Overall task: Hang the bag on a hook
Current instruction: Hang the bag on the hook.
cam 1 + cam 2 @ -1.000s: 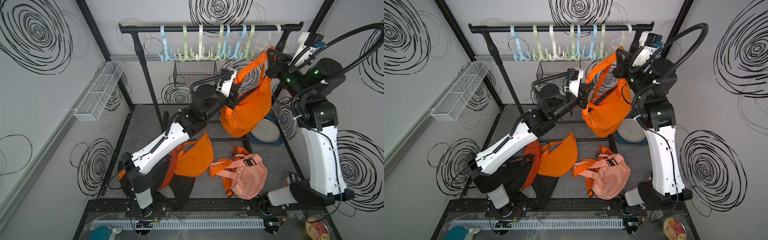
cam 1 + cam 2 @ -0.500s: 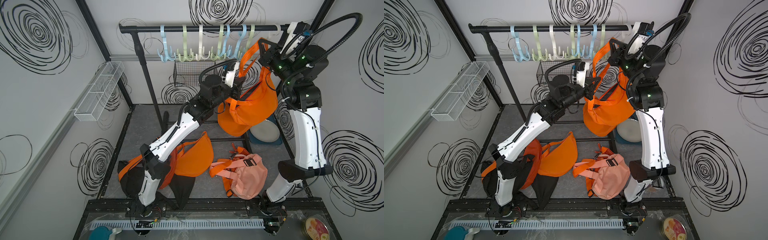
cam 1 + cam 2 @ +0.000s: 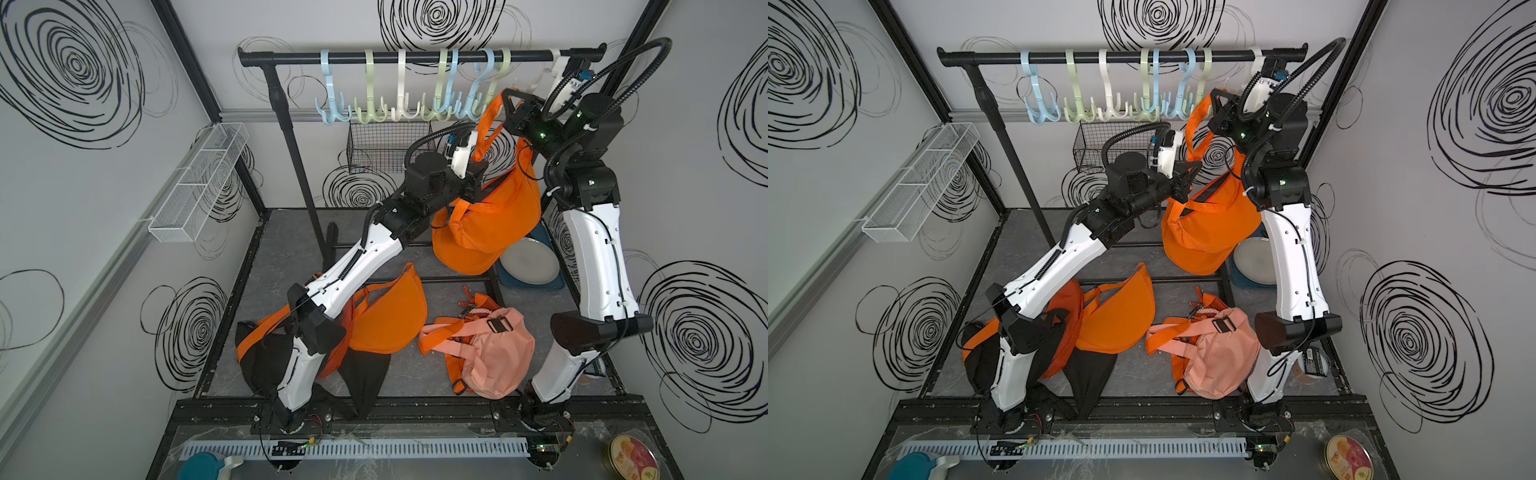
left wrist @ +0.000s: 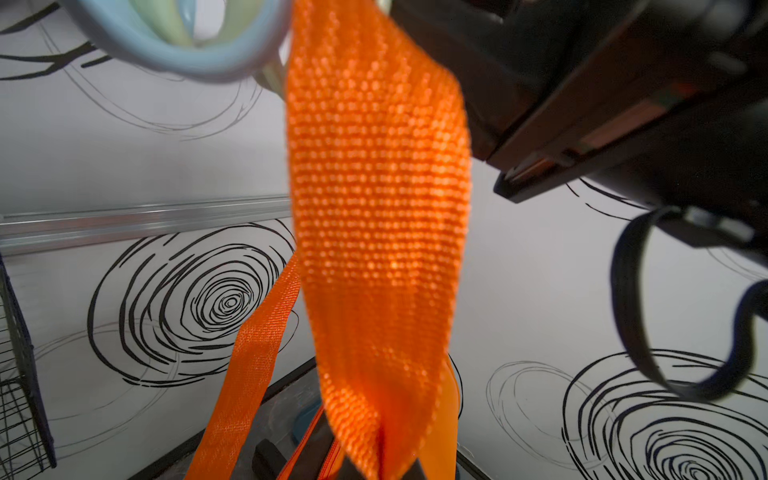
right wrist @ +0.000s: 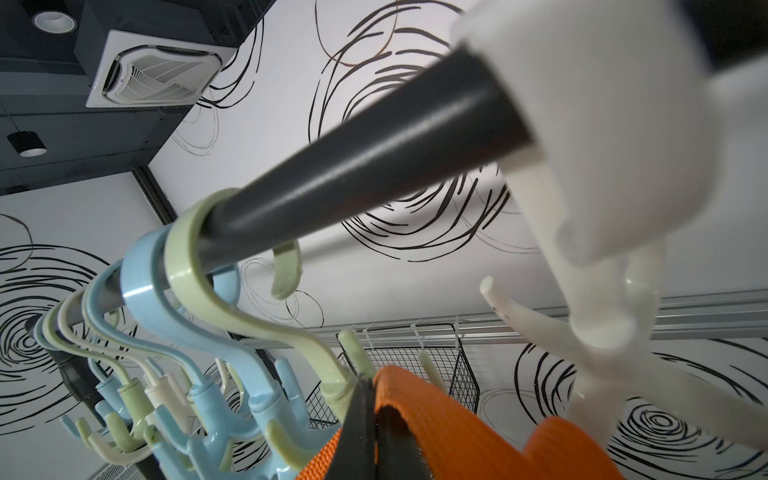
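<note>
Our right gripper [image 3: 505,97] pinches the orange bag [image 3: 486,224] by its strap [image 3: 489,120], up beside the hooks [image 3: 469,109] near the rail's [image 3: 415,56] right end. Our left gripper [image 3: 480,164] pinches the strap lower down.

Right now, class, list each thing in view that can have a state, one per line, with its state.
Orange bag, lifted, hanging by its strap.
Strap, pinched by both grippers beside the hooks, not yet hooked.
Left gripper, shut on strap.
Right gripper, shut on strap.
Hooks, on the rail, none carrying a bag.
Pink bag, lying on the table.
</note>
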`<state>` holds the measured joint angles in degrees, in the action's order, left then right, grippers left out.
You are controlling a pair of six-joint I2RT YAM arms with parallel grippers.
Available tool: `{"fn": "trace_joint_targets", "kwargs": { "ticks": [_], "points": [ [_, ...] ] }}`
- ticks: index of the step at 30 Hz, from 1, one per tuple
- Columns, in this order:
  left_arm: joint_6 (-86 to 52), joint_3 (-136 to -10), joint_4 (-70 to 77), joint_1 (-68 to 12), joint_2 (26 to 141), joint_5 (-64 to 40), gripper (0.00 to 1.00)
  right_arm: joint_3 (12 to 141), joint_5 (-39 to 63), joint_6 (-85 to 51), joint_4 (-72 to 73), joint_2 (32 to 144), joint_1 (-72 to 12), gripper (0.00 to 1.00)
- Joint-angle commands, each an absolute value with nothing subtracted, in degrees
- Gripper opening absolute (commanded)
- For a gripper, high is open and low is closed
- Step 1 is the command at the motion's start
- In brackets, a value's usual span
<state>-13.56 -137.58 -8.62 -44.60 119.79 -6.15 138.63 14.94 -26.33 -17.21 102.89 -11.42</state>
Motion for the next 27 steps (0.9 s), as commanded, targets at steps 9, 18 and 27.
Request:
{"fn": "trace_joint_targets", "kwargs": {
  "ticks": [9, 18, 27],
  "points": [
    [-13.02, -133.09, -5.09, -44.27, 118.73, -6.59, 0.0, 130.42, 14.6, -27.03, -12.83, 97.74, -11.23, 0.0],
    [-12.73, -130.98, -4.33, -44.2, 117.52, -6.59, 0.0, 114.8, 8.42, -26.83, -8.13, 88.07, -11.22, 0.0],
    [-10.8, -127.54, -5.18, -44.13, 113.7, -5.89, 0.45, 104.41, 4.9, -26.16, -7.75, 81.24, -8.28, 0.0]
  ]
}}
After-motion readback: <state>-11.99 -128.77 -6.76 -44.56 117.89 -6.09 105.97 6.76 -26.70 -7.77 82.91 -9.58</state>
